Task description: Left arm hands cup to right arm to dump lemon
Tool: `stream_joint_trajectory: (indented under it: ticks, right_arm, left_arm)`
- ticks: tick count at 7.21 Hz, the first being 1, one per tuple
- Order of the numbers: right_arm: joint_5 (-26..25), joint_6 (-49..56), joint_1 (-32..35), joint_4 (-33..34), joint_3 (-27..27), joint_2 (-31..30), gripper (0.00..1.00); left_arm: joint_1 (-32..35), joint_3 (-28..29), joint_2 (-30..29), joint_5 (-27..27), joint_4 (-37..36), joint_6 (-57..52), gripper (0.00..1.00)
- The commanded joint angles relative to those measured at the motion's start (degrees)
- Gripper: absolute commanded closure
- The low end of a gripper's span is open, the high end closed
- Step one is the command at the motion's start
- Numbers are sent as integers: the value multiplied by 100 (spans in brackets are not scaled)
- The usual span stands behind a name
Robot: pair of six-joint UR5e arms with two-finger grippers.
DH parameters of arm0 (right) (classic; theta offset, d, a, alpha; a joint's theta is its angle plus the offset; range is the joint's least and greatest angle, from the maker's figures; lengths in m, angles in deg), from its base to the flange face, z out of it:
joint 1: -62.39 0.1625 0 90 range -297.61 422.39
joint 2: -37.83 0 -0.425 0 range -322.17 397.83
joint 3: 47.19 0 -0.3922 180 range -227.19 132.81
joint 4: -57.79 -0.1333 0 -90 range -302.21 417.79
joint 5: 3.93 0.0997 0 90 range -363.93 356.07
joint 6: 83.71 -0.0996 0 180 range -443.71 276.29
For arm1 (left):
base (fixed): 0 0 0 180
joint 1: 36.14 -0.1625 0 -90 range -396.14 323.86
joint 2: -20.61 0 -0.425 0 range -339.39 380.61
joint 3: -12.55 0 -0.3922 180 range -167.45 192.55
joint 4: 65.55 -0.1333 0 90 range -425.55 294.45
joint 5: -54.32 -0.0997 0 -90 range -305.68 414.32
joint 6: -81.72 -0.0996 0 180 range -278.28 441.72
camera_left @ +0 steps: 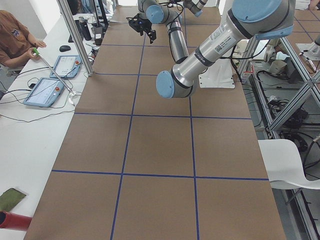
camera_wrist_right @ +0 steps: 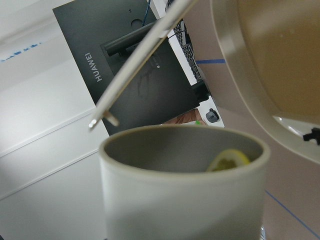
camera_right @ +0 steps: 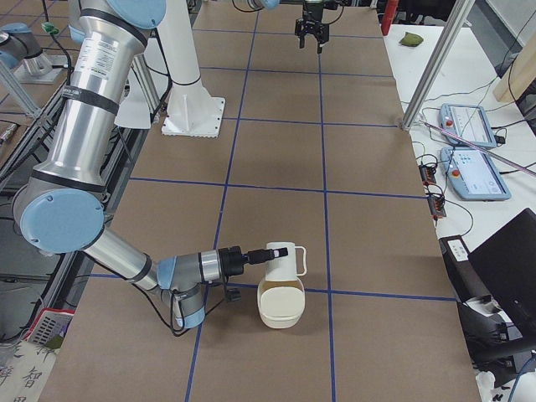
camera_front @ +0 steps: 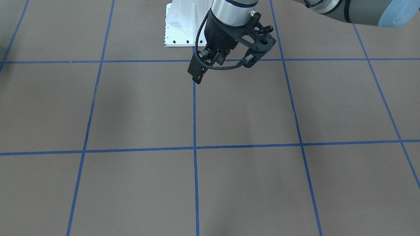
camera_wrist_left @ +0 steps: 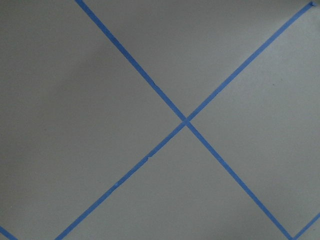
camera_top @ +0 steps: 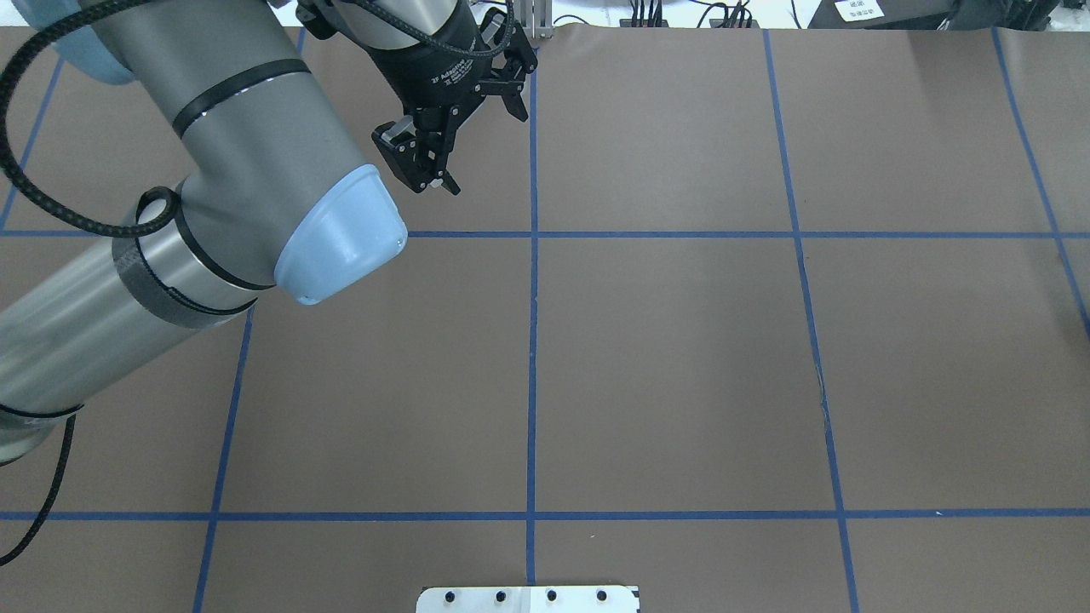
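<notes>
In the exterior right view the near right arm reaches low over the table, and its gripper (camera_right: 254,257) meets the side of the white cup (camera_right: 280,258). The cup is tipped on its side just above a cream bowl (camera_right: 280,303). That gripper is holding the cup. The right wrist view shows the cup (camera_wrist_right: 185,185) close up. The yellow-green lemon (camera_wrist_right: 229,161) lies inside it by the rim, and the bowl (camera_wrist_right: 260,70) is at the upper right. The left gripper (camera_top: 467,134) is open and empty, high over the far side of the table; it also shows in the front view (camera_front: 211,64).
The white base plate (camera_top: 528,598) sits at the robot's side of the brown, blue-taped table (camera_top: 681,366). Tablets (camera_right: 476,174) and metal posts stand along the operators' bench. An operator (camera_left: 15,37) sits there. A red cylinder (camera_left: 12,220) lies at the bench corner.
</notes>
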Motion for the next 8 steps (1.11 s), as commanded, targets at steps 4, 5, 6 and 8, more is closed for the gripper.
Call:
stream_joint_trajectory:
  ticks: [4,5,6,8]
  right_arm:
    - [49,-1281,208,-279,-119,39,66]
    - [49,-1211,199,-227,-110,91,67]
    - [49,-1185,208,-209,-93,135,67]
    - [310,-470,190,689,474,127,67]
  left_arm:
    - [4,-40,-43,-97,-40,-3,0]
    - [4,-40,-43,-115,-40,-3,0]
    - [-22,-40,-43,-132,-40,-3,0]
    - [4,-40,-44,-132,-40,-3,0]
